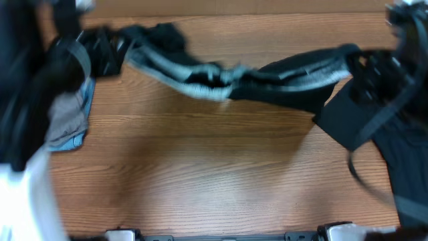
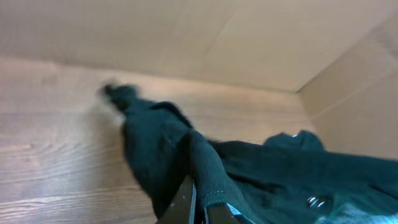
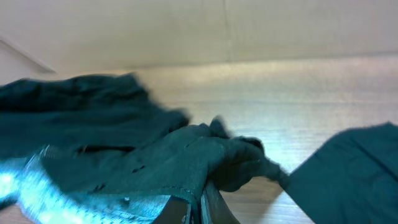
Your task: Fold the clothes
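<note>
I see my left gripper (image 2: 198, 208) and right gripper (image 3: 196, 210) each pinched tight on one end of a soft black fabric garment with a light grey band (image 1: 227, 82). It is stretched between them over the far side of the brown wooden table (image 1: 200, 174). A small grey and light-blue cloth piece (image 1: 67, 124) lies near the table's left edge.

Open across the centre and lower middle of the frame: bare table (image 1: 214, 174), passable from the bottom edge upward. Barred along the upper band by a black garment (image 1: 281, 80), strung from upper left to upper right and sagging at mid-frame. Clear above it only in a thin strip of wood, top centre. Crowded at the left edge by a grey and light-blue piece (image 1: 67, 120) beneath a dark, blurred arm (image 1: 27, 80). Hemmed in at the right by a black fabric flap (image 1: 344, 117) and, lower right, a thin cable loop (image 1: 364, 177).
</note>
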Available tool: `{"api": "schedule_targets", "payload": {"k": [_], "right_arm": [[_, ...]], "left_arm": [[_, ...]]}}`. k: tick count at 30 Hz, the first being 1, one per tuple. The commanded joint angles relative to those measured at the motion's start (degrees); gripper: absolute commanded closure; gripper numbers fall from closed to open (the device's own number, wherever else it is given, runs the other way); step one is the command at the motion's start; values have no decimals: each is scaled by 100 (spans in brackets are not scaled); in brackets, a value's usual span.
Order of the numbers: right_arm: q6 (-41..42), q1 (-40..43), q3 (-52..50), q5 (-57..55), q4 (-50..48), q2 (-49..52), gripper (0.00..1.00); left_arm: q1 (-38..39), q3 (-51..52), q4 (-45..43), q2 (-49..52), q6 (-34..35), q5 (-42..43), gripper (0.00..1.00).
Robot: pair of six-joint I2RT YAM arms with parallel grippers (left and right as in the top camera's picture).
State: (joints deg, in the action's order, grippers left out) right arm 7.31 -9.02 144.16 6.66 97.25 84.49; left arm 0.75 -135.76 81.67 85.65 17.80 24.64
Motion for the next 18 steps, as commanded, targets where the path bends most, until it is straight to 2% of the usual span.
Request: {"api": "schedule_targets", "payload": {"k": [1, 5, 12, 18], "right_arm": [[201, 26, 70, 321, -22, -743, 96], [343, 24, 70, 444, -22, -1292, 96], [389, 26, 70, 1311, -22, -1884, 96], [479, 26, 55, 1272, -168, -1591, 96]], "left_arm": [[7, -55, 317, -925, 44, 17, 96], [7, -55, 529, -1665, 144, -44, 96], [7, -55, 763, -2514, 306, -184, 96], [2, -15, 520, -2468, 363, -1314, 96]]}}
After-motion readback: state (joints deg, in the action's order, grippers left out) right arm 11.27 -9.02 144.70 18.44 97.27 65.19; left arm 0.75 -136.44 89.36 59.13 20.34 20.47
